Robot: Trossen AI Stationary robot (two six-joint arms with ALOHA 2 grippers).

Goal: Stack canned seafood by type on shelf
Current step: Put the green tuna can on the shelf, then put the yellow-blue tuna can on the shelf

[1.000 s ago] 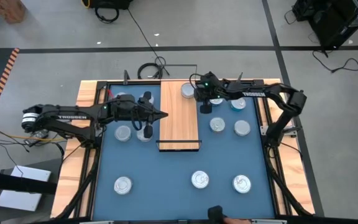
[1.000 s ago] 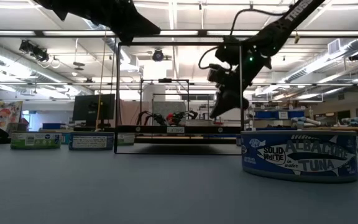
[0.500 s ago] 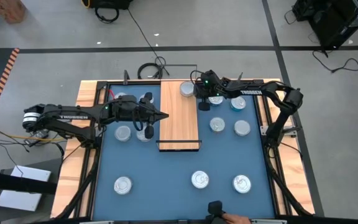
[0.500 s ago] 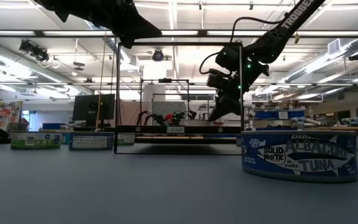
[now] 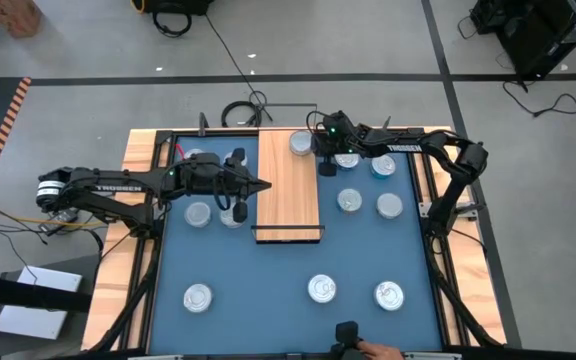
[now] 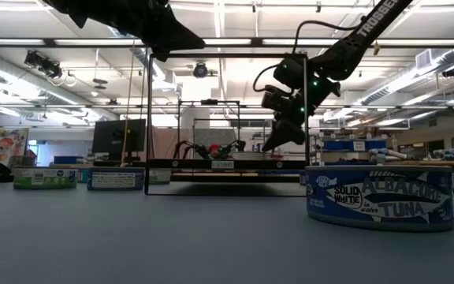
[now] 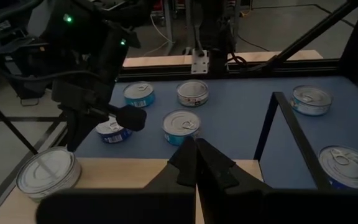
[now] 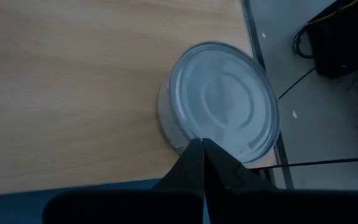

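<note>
The blue worktop [image 5: 278, 280] carries the shelf [image 5: 288, 195], a long light-wood board running from its far edge toward the middle, long axis pointing away from the near edge, with a thin black frame at its ends. Only one tin [image 5: 300, 143] sits on the shelf, at its far end near the right corner; the other tins lie scattered on the worktop to both sides and toward the near edge. The right pincer [image 5: 328, 166] hangs above the board's right edge, just toward the near side of that tin, its fingers pressed together on nothing; from its wrist the tin [image 8: 219, 106] shows a plain silver top close ahead. The left pincer [image 5: 264, 185], likewise closed and empty, hovers at the board's left edge. The nearest loose tins [image 5: 349, 200] lie right of the shelf, so the right arm looks better placed for the next pick. One near tin [image 6: 379, 197] has teal-blue sides and a tuna label.
</note>
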